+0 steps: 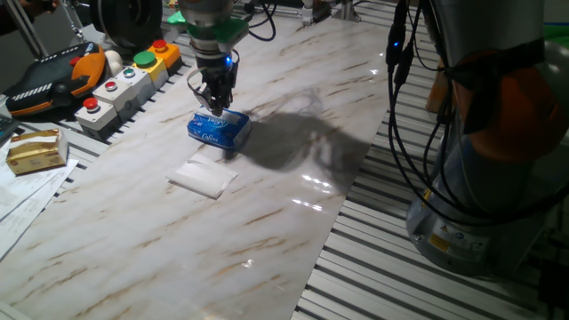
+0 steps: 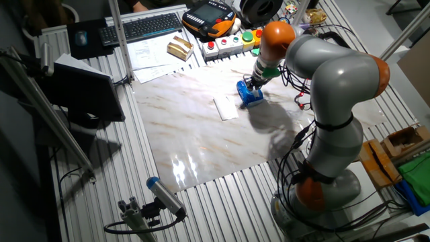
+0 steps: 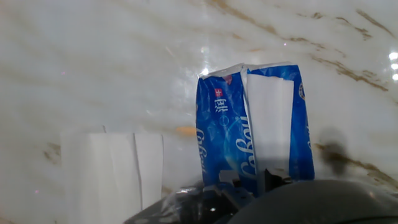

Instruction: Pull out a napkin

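A: Starting with the marble table (image 1: 293,222), where do we stand?

B: We hang over its far end, with the gripper (image 1: 216,100) directly above the blue tissue pack (image 1: 219,130). From the other fixed view the arm reaches across and comes down on the pack from above.

A: And the thing we are after?

B: The napkin (image 3: 269,127) shows in the hand view as a white strip in the pack's torn opening. It runs the length of the pack, toward us in that view, and its near end disappears under our fingers.

A: So the line that counts is straight down?

B: Yes. The napkin lies right beneath the fingertips, long axis along the pack. We judge a pull upward and a little along that axis would slide it free.

A: Are we closed on it?

B: No, the gripper is still opening. In the fixed view the fingers look narrow and close to the pack top. The hand view shows only dark blurred shapes at the bottom edge.

A: What about the white sheet on the table?

B: A loose folded tissue (image 1: 203,177) lies flat just beside the pack, on the side nearer the first fixed camera, apart from it. It is a look-alike, not our target.
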